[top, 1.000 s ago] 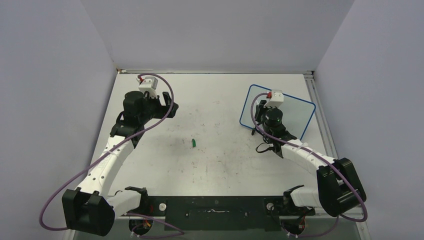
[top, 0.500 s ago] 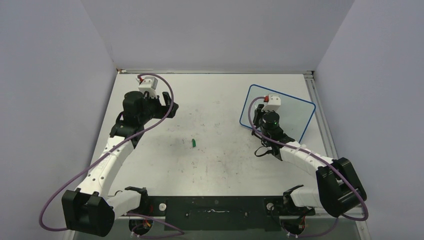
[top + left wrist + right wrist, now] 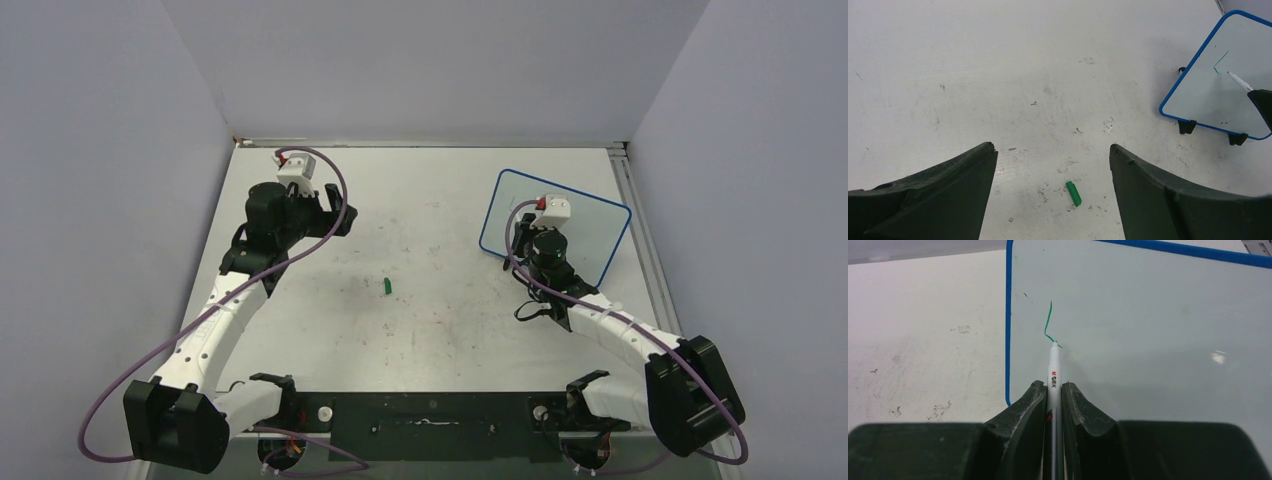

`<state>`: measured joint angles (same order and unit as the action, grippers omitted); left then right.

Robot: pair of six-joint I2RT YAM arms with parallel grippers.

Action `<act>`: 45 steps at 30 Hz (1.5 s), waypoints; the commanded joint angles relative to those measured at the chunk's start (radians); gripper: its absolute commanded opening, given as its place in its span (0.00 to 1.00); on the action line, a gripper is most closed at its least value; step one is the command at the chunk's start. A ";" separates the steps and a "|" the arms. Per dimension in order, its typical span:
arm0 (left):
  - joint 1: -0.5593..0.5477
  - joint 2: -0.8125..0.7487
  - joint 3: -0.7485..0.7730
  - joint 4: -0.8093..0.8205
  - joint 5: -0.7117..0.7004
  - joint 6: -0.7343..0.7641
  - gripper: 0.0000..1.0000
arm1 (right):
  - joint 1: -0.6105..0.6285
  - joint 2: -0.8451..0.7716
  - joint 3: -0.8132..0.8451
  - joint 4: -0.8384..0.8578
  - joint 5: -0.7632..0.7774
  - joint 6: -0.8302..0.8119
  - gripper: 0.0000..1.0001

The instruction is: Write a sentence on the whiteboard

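The whiteboard [image 3: 590, 225] with a blue rim lies at the right back of the table; it also shows in the right wrist view [image 3: 1158, 330] and the left wrist view [image 3: 1220, 95]. My right gripper [image 3: 1054, 387] is shut on a white marker [image 3: 1053, 370], whose tip is just off the board near the end of a short green stroke [image 3: 1048, 325]. That stroke is the only writing of the sentence that shows. My left gripper [image 3: 1053, 150] is open and empty, held above the table at the left [image 3: 335, 215], far from the board.
A green marker cap [image 3: 387, 286] lies on the scuffed table near the middle; it also shows between my left fingers' view [image 3: 1073, 193]. The board's black feet [image 3: 1188, 126] face the near side. Grey walls enclose the table.
My right gripper has drawn back toward the near side with the marker, and its arm has stretched lower. The left arm has not moved.
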<state>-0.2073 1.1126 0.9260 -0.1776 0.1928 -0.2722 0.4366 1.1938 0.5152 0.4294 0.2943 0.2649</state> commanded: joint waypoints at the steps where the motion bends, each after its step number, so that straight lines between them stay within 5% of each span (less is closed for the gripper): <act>1: 0.005 -0.024 -0.001 0.023 0.015 0.011 0.81 | -0.012 -0.039 0.013 0.046 -0.021 -0.013 0.05; 23: 0.005 -0.021 0.002 0.020 0.014 0.016 0.81 | -0.042 0.069 0.042 0.097 -0.040 -0.041 0.05; 45: 0.006 -0.027 0.002 0.020 0.018 0.016 0.81 | -0.042 0.000 -0.018 0.028 0.016 -0.032 0.05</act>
<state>-0.2073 1.1126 0.9253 -0.1776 0.1959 -0.2684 0.4000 1.2243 0.5060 0.4477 0.2649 0.2390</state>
